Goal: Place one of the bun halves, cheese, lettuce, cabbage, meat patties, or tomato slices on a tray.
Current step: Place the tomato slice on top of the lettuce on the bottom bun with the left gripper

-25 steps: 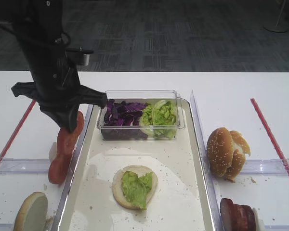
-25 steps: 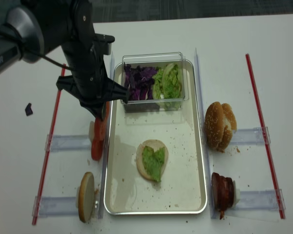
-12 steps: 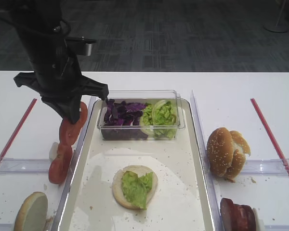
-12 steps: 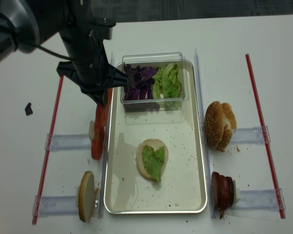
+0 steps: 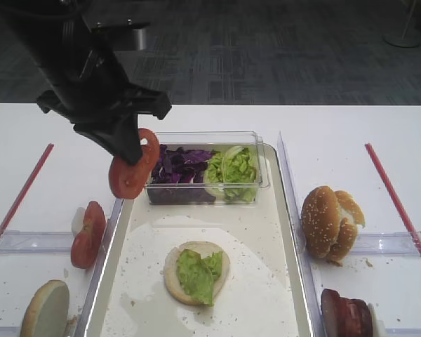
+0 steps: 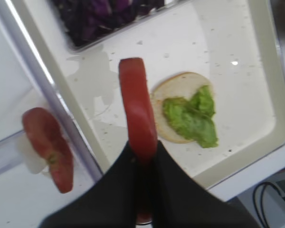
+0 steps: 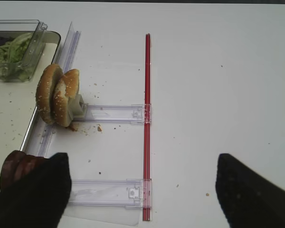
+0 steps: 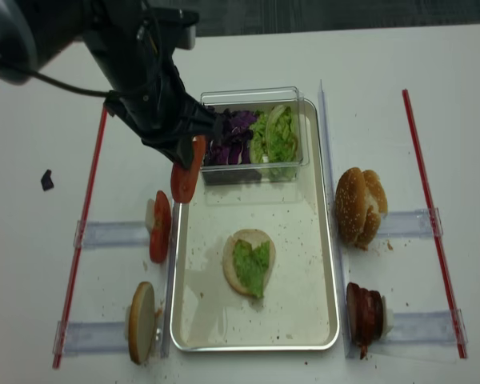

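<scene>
Exterior high view is showing the left gripper (image 5: 131, 156) squeezing one tomato slice (image 5: 134, 166) tight by its edge, hanging over the left rim of the tray (image 5: 116, 223). The slice is looking slippery, so it may be sliding out early and landing on the rim, missing the bun half (image 5: 196, 272) with lettuce (image 5: 198, 273).

Lettuce (image 5: 198, 274) on bun half (image 5: 196, 271), in tray (image 5: 281, 281)

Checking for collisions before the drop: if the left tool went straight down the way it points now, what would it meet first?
Probably the tray at its left rim or the floor just inside: the left tool, shut on a tomato slice, hangs about over that edge. Depth is unclear.
</scene>
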Robot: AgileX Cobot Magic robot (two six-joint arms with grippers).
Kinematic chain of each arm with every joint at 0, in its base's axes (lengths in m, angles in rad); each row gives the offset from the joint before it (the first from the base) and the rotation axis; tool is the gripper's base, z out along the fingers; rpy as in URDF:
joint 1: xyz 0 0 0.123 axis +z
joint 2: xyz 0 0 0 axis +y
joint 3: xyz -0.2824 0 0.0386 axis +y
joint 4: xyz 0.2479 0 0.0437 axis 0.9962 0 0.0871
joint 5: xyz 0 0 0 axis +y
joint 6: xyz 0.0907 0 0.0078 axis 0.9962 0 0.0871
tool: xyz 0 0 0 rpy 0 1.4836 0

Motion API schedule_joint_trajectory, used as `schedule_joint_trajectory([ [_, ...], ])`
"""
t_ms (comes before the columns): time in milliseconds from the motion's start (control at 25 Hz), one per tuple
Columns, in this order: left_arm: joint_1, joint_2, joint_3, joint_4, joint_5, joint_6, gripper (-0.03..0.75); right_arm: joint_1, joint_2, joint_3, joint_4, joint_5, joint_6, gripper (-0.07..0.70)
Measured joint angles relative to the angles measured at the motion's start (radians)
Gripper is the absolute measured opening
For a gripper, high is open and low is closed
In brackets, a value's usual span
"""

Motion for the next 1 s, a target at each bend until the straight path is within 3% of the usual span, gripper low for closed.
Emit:
schedule_joint_trajectory([
  [640,0.0,-0.056,0.0,-0.461,0.005,0.217,0.007,0.0,0.0,0.0,0.0,0.0,0.002,0.633],
  [1000,0.0,-0.056,0.0,-0.535,0.005,0.241,0.006,0.0,0.0,0.0,0.0,0.0,0.002,0.633],
])
